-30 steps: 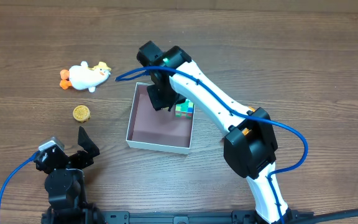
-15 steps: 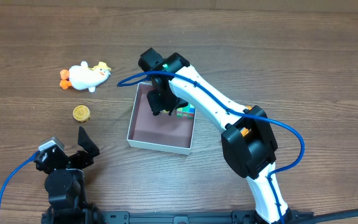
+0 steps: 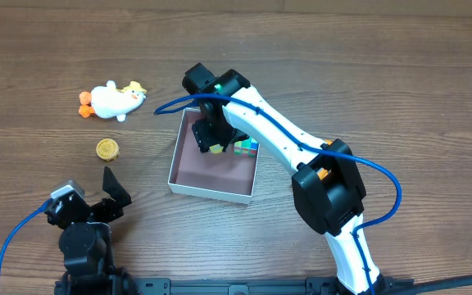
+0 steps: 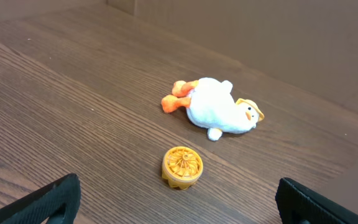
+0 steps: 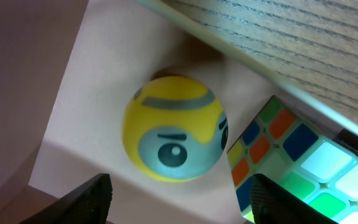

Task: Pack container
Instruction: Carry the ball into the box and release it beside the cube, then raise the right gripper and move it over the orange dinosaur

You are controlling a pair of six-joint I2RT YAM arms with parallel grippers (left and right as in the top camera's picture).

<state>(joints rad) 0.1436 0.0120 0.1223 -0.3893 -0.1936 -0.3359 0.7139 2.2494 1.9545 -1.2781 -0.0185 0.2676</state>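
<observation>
The container is a shallow square box with white walls and a mauve floor, at mid-table. My right gripper is open over its far part. In the right wrist view the open fingers straddle a yellow ball with a two-eyed face, which rests on the container floor by the white wall. A colour cube lies beside the ball; it also shows from overhead. My left gripper is open and empty near the front left.
A white plush duck with orange feet lies at the left and shows in the left wrist view. A small orange-yellow wheel sits between it and my left gripper.
My right gripper lowered slightly inside the container. The yellow ball now shows just below it. The left arm has not moved.
</observation>
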